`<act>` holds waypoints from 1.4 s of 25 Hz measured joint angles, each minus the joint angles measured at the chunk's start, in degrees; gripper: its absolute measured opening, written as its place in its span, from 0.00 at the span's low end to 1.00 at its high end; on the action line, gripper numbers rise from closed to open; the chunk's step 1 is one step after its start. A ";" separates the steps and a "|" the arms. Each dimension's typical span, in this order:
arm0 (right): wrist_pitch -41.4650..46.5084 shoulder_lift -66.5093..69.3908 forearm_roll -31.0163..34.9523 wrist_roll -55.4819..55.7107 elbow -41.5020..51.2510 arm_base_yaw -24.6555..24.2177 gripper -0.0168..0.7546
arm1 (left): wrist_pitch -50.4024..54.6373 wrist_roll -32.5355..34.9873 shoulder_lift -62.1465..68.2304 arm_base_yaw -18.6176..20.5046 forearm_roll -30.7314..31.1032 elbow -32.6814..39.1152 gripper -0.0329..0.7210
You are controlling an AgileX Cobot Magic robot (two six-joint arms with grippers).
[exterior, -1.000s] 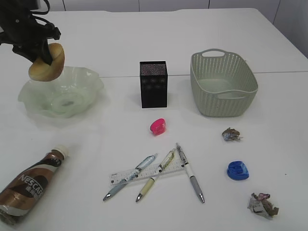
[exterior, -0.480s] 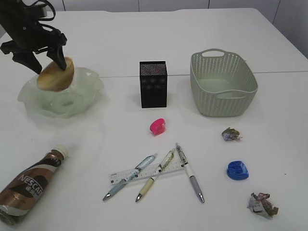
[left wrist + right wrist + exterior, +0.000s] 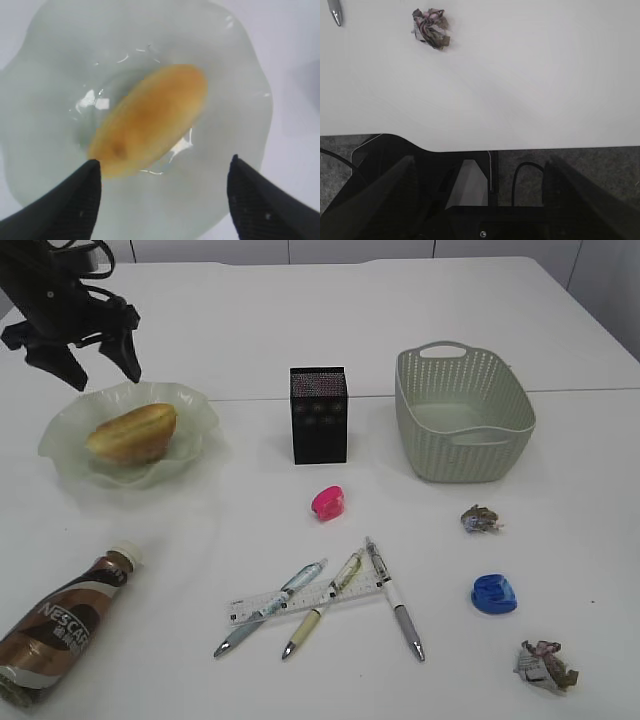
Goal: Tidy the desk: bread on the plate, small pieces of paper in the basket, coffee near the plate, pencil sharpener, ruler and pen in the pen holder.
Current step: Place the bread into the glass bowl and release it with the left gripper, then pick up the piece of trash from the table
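Observation:
The bread (image 3: 132, 432) lies in the wavy pale green plate (image 3: 195, 408), also in the left wrist view, bread (image 3: 150, 120) on plate (image 3: 240, 75). My left gripper (image 3: 98, 372) hangs open and empty just above the plate's back rim. The coffee bottle (image 3: 62, 626) lies on its side at the front left. Several pens (image 3: 392, 598) and a ruler (image 3: 270, 602) lie at front centre. A pink sharpener (image 3: 328, 503) and a blue one (image 3: 495, 594) lie nearby. Two crumpled papers (image 3: 481, 519) (image 3: 545, 664) lie right; one shows in the right wrist view (image 3: 430, 28). My right gripper (image 3: 477, 185) is open over the table's front edge.
The black pen holder (image 3: 319, 414) stands at centre back. The grey-green basket (image 3: 463, 412) stands at the back right. In the right wrist view the table's front edge (image 3: 520, 147) shows with dark floor and a stand below it.
My left gripper opened and let go of the bread, which dropped flat onto the plate. The gripper stayed at about the same height. Nothing else moved.

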 joint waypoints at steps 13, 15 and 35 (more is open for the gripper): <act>0.12 0.00 0.36 0.00 0.00 0.00 0.75 | 0.00 0.51 -19.44 0.00 7.25 9.98 0.71; 0.12 0.00 0.55 0.00 0.00 0.00 0.75 | 0.14 0.54 -23.80 0.00 8.55 15.43 0.70; -6.74 23.45 3.06 -2.35 -7.41 3.17 0.75 | 1.20 0.66 -70.26 -0.20 7.85 51.47 0.70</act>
